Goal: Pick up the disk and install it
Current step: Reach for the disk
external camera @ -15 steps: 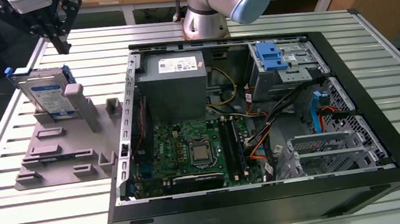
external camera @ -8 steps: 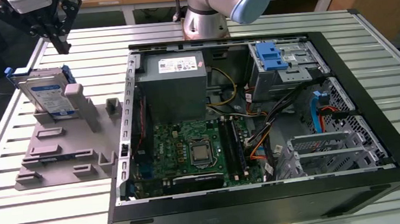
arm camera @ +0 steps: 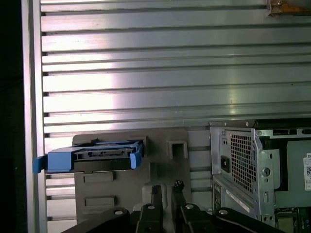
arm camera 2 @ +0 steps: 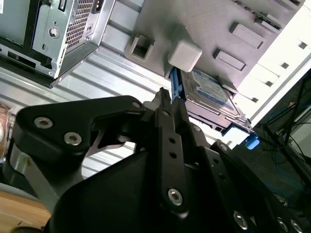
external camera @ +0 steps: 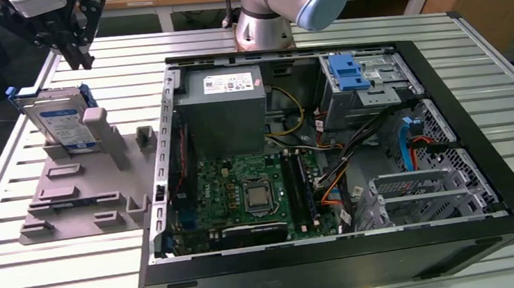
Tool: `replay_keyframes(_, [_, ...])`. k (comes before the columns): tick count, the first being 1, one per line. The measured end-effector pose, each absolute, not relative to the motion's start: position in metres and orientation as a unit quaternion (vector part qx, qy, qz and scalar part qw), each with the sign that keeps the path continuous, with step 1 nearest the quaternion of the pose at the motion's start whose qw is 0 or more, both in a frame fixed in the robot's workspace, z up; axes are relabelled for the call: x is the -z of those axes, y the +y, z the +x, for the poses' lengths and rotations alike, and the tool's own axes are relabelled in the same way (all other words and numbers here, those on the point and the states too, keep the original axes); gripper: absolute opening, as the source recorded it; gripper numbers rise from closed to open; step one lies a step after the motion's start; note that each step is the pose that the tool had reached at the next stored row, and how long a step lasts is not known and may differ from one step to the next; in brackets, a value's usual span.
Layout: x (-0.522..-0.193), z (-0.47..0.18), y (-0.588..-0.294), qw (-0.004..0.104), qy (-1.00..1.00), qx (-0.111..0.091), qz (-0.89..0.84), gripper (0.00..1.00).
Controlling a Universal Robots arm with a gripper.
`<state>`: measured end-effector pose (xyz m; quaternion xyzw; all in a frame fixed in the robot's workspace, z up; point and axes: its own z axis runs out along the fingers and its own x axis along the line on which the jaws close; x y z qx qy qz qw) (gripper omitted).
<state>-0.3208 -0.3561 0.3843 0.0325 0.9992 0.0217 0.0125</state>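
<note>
Hovering over the far corner of the table at the exterior view's left, the gripper [external camera: 82, 61] points down with its fingers [arm camera: 156, 195] drawn close together. They grip nothing.

The disk [external camera: 57, 123] is just below and beside the fingertips, apart from them. It stands on edge in a grey holder plate [external camera: 75, 195], silver face and blue-and-white label toward the exterior camera, with the blue carrier frame along its edges. In the second wrist view the gripper [arm camera 2: 165, 97] lines up close to the disk [arm camera 2: 211, 90], with a pale post of the holder just beside it. In the first wrist view the disk [arm camera: 92, 158] shows edge-on as a blue bar past the gripper [arm camera: 166, 191].

The holder plate lies flat on the slatted aluminium table [external camera: 65, 286], just beside the open computer case [external camera: 486, 96]. Inside the case are the grey power supply [external camera: 226, 112], the motherboard [external camera: 242, 194], and a metal drive bay [external camera: 359, 79] with a blue latch near the far wall. The arm's base [external camera: 265, 17] stands behind the case.
</note>
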Motion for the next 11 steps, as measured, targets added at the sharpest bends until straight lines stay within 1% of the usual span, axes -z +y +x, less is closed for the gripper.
replay_keyframes(1, [-0.3843,-0.3208,-0.3561,0.012,0.999,-0.022,0.032,0.24])
replay_keyframes(7, [-0.3843,-0.3209,-0.3561,0.012,0.999,-0.022,0.032,0.25])
replay_keyframes(8, [-0.3843,-0.3209,-0.3561,0.012,0.999,-0.022,0.032,0.31])
replay_keyframes(11, [-0.3843,-0.3209,-0.3561,0.012,0.999,-0.022,0.032,0.31])
